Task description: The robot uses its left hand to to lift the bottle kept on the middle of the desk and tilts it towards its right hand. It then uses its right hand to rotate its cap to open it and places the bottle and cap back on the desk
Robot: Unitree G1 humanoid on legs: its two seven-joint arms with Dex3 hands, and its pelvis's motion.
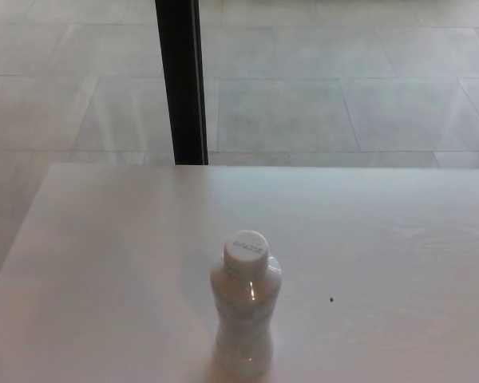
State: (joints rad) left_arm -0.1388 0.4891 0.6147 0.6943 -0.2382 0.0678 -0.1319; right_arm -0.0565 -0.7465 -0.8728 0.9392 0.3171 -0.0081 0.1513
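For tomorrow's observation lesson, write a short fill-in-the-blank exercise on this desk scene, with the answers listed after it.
1. The bottle stands ____ on the desk.
2. Its white cap is still ____ the bottle.
3. A small dark speck lies on the desk to the picture's ____ of the bottle.
4. Beyond the desk's far edge rises a ____ post.

Answers: upright; on; right; black

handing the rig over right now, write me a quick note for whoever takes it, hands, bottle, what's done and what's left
Hands: neither the left nor the right hand is in view.
Things: the pale translucent plastic bottle stands upright on the light wooden desk, near the front edge. Its white round screw cap is on the bottle.
Done: nothing yet; bottle untouched.
Left: left hand lifts and tilts the bottle towards the right hand, right hand twists the cap off, then both go back on the desk.
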